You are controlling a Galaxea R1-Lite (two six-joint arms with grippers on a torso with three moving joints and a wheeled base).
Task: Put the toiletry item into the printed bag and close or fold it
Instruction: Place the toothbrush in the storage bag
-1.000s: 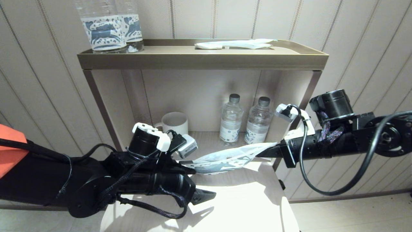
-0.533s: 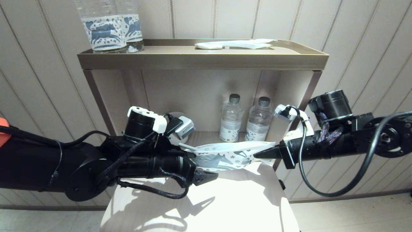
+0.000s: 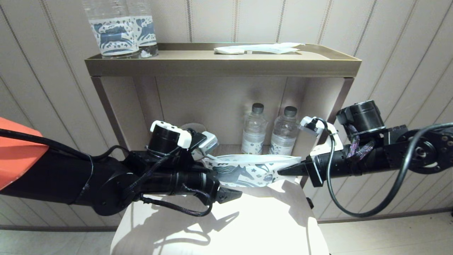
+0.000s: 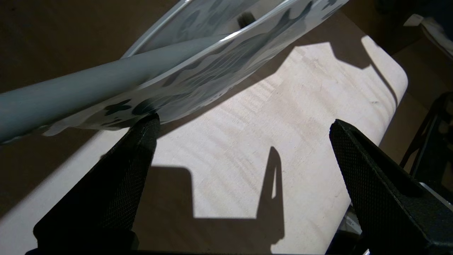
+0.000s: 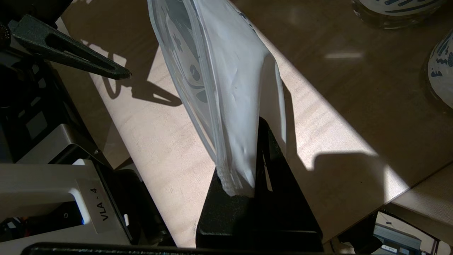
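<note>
Printed bag (image 3: 247, 172) pinched by right hand (image 3: 283, 171); left hand (image 3: 226, 189) wide open.

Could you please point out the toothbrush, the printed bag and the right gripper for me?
toothbrush (image 4: 70, 88), left wrist view, on its grey handle.
printed bag (image 3: 244, 173), head view, on the horse print.
right gripper (image 3: 283, 172), head view, at its fingers' tips, pinching the bag's end.

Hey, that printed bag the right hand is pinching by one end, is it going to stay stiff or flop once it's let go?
Probably floppy: the printed bag is thin film, creased where the right hand pinches it. It likely spans level only because the toothbrush inside stiffens it. The film looks glossy, so it may slip from a light pinch. The left hand stands open beside it.
</note>
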